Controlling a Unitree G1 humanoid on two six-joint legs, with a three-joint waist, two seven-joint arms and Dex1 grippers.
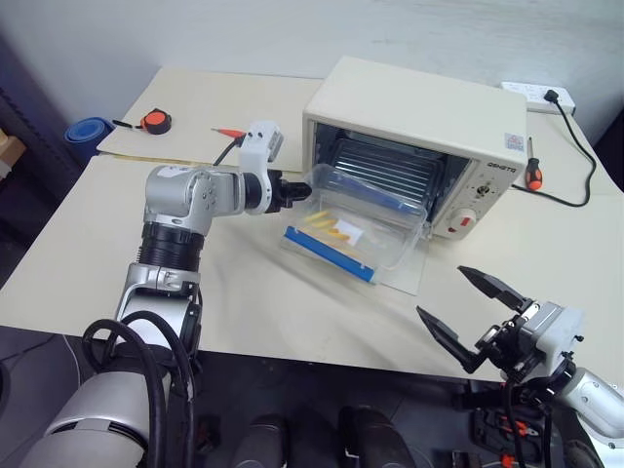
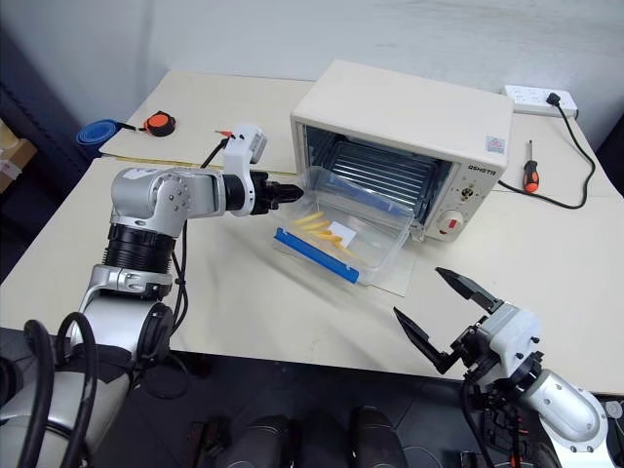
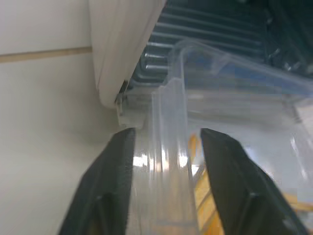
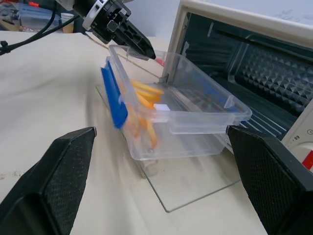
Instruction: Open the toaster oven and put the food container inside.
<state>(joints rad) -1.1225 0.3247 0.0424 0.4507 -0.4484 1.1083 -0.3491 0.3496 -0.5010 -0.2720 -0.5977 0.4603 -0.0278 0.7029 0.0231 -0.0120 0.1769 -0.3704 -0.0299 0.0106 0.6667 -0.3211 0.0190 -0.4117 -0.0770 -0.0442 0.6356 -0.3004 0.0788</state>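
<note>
Food container [image 1: 356, 234] tilts at the open toaster oven [image 1: 419, 136] on a cream table [image 1: 244, 292], left gripper [image 1: 297, 190] fingers straddling its rim, right gripper [image 1: 468, 307] spread wide.

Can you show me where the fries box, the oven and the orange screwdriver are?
food container [image 2: 341, 234], right eye view, its clear floor.
toaster oven [image 2: 400, 102], right eye view, its cream top.
screwdriver [image 2: 530, 179], right eye view, its orange handle.

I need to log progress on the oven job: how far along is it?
Done: the toaster oven stands open, its glass door flat on the table. In hand: the left gripper is at the food container, whose far end sits at the oven mouth, tilted over the door. Left: pushing it fully onto the rack. The right gripper hangs open nearby.
</note>
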